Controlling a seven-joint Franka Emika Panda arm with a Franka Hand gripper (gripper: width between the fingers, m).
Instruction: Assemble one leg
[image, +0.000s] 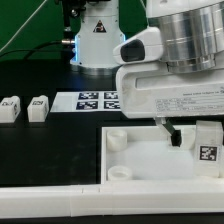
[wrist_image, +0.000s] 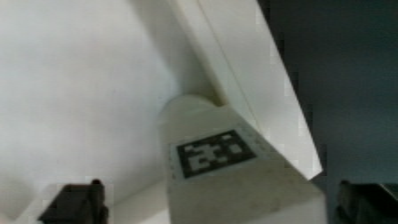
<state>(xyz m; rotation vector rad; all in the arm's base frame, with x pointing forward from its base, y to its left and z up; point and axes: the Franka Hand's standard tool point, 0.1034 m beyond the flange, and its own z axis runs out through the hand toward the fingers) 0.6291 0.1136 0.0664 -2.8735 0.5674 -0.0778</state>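
The robot's two-finger hand (image: 187, 137) hangs low over the large white square tray with round corner sockets (image: 140, 165), which lies on the black worktop (image: 40, 145). Its black fingers (wrist_image: 71, 203) stand spread, one to each side of a small white plastic leg block with a black-and-white tag (wrist_image: 217, 160) — whether they touch it I cannot tell. Two like white leg blocks (image: 25, 108) stand at the exterior view's left, beside the flat white marker board (image: 98, 101).
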